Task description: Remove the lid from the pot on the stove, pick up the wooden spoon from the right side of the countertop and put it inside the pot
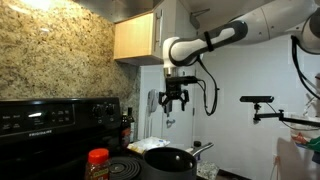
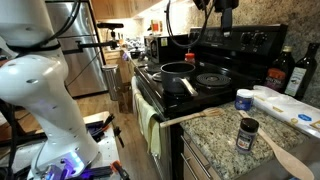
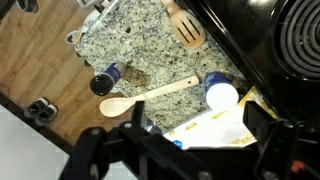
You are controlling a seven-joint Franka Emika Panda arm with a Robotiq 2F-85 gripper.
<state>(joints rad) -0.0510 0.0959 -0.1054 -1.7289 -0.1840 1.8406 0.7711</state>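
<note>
The dark pot (image 1: 170, 160) sits on the black stove (image 1: 40, 118), its silvery handle sticking out sideways. It also shows in an exterior view (image 2: 178, 70) and looks uncovered in both. I cannot make out the glass lid. The light wooden spoon (image 3: 150, 95) lies flat on the granite countertop (image 3: 130, 45) between a dark spice jar and a white-lidded jar. It also shows at the counter's near end (image 2: 285, 155). My gripper (image 1: 175, 98) hangs high in the air, open and empty. Its dark fingers (image 3: 185, 150) frame the bottom of the wrist view above the counter.
An orange-lidded jar (image 1: 98, 160) stands by the pot. On the counter are a dark spice jar (image 3: 105, 80), a white-lidded jar (image 3: 222, 95), a white and yellow packet (image 3: 205, 128) and a slotted wooden spatula (image 3: 185, 30). Two dark bottles (image 2: 285, 70) stand at the back.
</note>
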